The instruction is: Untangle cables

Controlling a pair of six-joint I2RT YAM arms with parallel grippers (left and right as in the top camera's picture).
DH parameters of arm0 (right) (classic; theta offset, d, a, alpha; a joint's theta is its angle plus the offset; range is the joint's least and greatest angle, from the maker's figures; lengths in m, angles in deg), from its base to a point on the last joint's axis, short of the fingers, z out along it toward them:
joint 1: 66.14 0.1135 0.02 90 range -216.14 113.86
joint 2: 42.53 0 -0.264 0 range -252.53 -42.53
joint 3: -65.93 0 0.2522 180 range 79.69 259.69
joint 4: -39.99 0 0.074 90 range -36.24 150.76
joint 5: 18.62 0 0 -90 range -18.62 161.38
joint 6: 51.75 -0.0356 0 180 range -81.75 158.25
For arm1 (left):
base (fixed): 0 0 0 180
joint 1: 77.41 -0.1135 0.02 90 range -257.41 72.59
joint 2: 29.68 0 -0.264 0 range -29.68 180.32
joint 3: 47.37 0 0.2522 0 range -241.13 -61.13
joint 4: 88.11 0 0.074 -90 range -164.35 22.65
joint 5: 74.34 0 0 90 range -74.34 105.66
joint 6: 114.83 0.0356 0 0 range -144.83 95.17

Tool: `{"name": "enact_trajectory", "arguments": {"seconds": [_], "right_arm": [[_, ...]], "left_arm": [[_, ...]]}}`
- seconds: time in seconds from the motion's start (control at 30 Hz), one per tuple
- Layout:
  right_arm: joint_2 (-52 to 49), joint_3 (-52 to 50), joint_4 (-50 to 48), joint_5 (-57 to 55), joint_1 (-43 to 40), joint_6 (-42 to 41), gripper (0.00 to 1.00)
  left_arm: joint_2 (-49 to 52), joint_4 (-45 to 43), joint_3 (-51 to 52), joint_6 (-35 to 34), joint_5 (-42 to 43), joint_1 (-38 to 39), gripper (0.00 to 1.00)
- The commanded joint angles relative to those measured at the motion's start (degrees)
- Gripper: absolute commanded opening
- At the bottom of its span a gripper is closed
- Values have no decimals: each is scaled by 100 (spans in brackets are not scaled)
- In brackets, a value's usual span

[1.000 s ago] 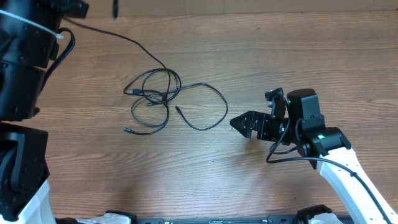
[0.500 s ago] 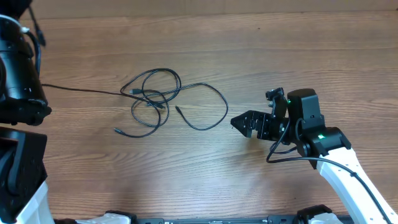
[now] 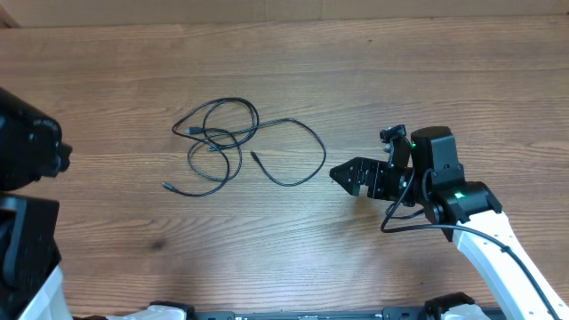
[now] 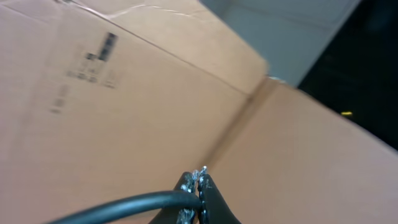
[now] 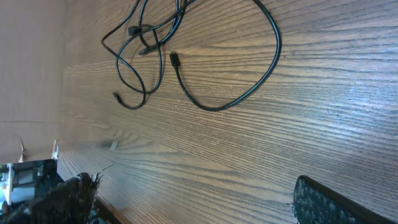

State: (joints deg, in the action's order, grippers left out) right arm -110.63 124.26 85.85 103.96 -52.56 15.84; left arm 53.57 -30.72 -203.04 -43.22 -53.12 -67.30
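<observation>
Cables (image 3: 216, 136) first: a loose black tangle lies flat on the wooden desk (image 3: 400, 80), a little toward 9 o'clock of centre. One wide loop swings out of it toward 3 o'clock. Two small plug ends poke out on the 9 o'clock side and a third lies inside the wide loop.

Over at 3 o'clock of the tangle, the right claw (image 3: 336, 175) hovers low with its jaws spread wide — nothing between them. It points toward 9 o'clock, straight at the loop but well apart from it.

The left arm (image 3: 27, 151) sits at the 9 o'clock edge of the desk, and its wrist view faces brown cardboard (image 4: 124, 112). The left claw (image 4: 196, 186) is closed tight — a black cord (image 4: 124, 204) runs in from the side and ends at the tips, seemingly pinched there.
</observation>
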Motion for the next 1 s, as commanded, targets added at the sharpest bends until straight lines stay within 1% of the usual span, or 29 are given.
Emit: {"name": "enact_trajectory", "arguments": {"seconds": [0.0,0.13,0.2,0.3,0.5,0.63,0.73,0.8,0.83,0.9,0.97], "right_arm": [[-2,39,-46,-59,-17,42,100],[-2,39,-46,-61,-17,42,100],[-2,39,-46,-61,-15,42,100],[-2,39,-44,-59,-17,42,100],[-2,39,-4,-63,-17,42,100],[-2,39,-28,-63,-17,42,100],[-2,39,-28,-63,-17,42,100],[-2,39,-28,-83,-17,42,100],[-2,39,-28,-116,-17,42,100],[-2,39,-26,-164,-17,42,100],[-2,39,-28,-170,-17,42,100]], "left_arm": [[173,422,-70,313,-483,-267,4],[339,979,-70,295,-448,-466,4],[439,1305,-70,251,-284,-581,4],[555,1810,-70,-184,120,-807,4],[767,2747,-70,-951,1554,-1762,4],[984,3541,-70,-1860,2562,-2732,4],[1285,4017,-70,-2422,3528,-3624,4],[1513,4242,-70,-2632,4199,-4113,4],[1768,4461,-70,-2763,4819,-4527,4],[2057,4706,-70,-2924,5302,-4885,4],[2337,4911,-70,-3040,5584,-5154,4]]}}
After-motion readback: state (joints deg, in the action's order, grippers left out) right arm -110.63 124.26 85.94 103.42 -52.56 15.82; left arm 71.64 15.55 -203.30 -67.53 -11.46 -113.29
